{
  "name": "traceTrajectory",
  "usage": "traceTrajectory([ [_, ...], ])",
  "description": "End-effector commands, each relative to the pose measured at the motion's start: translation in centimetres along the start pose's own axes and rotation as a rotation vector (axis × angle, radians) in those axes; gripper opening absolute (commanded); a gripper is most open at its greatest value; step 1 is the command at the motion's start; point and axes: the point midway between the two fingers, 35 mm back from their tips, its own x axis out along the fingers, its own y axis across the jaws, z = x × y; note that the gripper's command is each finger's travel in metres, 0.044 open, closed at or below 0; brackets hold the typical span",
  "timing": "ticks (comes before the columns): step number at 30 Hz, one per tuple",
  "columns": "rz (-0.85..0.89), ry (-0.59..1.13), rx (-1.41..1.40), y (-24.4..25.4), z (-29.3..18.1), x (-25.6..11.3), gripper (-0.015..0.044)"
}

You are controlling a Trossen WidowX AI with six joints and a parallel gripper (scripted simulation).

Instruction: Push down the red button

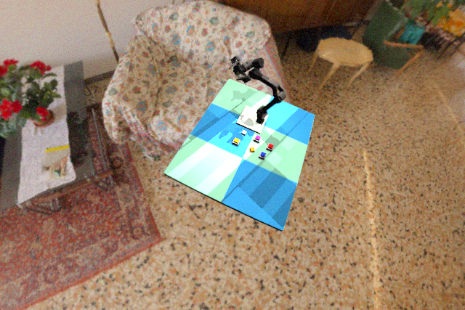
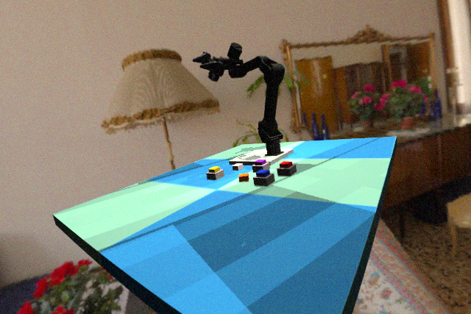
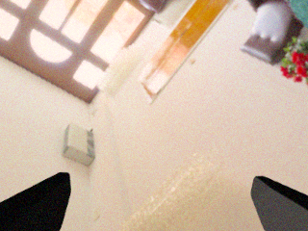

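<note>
The red button [image 1: 270,146] [image 2: 286,164] has a red cap on a dark square base and stands on the blue and green table top, in front of the arm's base. My gripper [image 2: 197,62] [image 3: 164,185] is open and empty. It is raised high above the table, to the left of the arm's base in the exterior view, well away from the red button. Its two black fingers stand wide apart at the lower corners of the wrist view. The wrist view shows only the room, no button.
Near the red button stand a blue button [image 1: 262,155] [image 2: 263,173], a purple button [image 1: 257,137] [image 2: 260,162] and a yellow button [image 1: 236,140] [image 2: 215,170]. An orange block [image 1: 252,149] [image 2: 243,177] and a white block [image 1: 244,132] [image 2: 238,167] lie among them.
</note>
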Motion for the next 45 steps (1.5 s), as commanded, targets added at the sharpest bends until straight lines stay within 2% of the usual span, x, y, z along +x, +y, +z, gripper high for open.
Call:
traceTrajectory([
  [1,-0.002,0.005,0.019,0.0,0.0,0.2,0.04],
  [3,-0.019,0.045,0.176,-0.1,-0.1,1.6,0.04],
  [8,-0.123,0.126,0.776,-1.6,-0.1,7.2,0.04],
  [13,-0.249,0.08,1.367,-4.9,-0.1,13.0,0.04],
  [20,-0.355,-0.196,2.092,-12.8,-0.2,19.5,0.04],
  [27,-0.286,-0.618,2.596,-22.2,-0.8,22.6,0.04],
  [31,-0.131,-0.92,2.809,-28.3,-1.2,22.9,0.04],
  [35,0.134,-1.234,2.939,-34.6,-1.5,21.8,0.04],
  [40,0.615,-1.565,2.957,-42.0,-1.6,18.4,0.04],
  [45,1.191,-1.72,2.817,-48.1,-1.4,13.2,0.04],
])
